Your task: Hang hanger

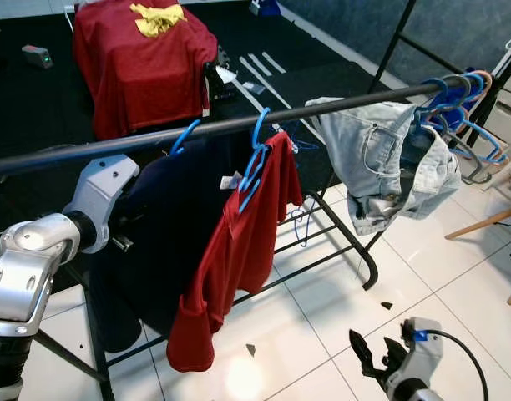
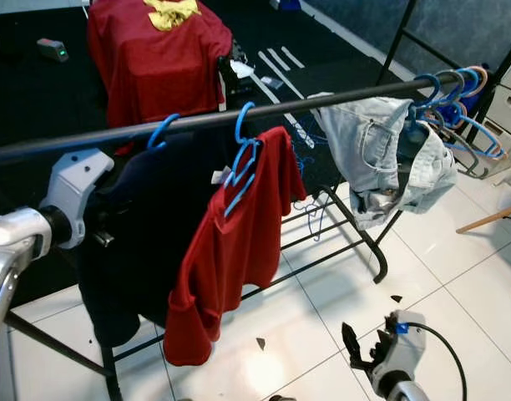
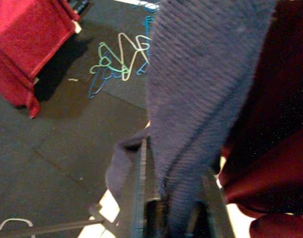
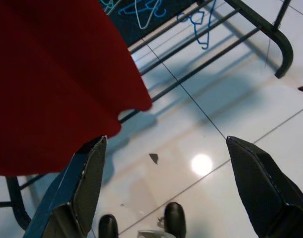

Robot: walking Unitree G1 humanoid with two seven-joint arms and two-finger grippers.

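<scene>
A black rail (image 1: 339,104) crosses in front of me. A blue hanger (image 1: 184,134) carrying a navy garment (image 1: 172,225) hooks over it. Beside it hangs a second blue hanger (image 1: 255,159) with a red shirt (image 1: 239,251). My left arm (image 1: 88,209) reaches in from the left to the navy garment. In the wrist view my left gripper (image 3: 174,163) is shut on the navy knit fabric (image 3: 206,74). My right gripper (image 1: 374,351) hangs low over the white tiles, open and holding nothing. Its wide-spread fingers (image 4: 89,173) are well to the right of the red shirt's hem (image 4: 67,99).
Pale jeans (image 1: 389,159) drape over the rail to the right, and several blue hangers (image 1: 456,100) bunch at its end. A red cloth-covered object (image 1: 143,58) stands behind on the black mat. Loose hangers (image 3: 119,54) lie on the floor. Rack base bars (image 4: 201,64) cross the tiles.
</scene>
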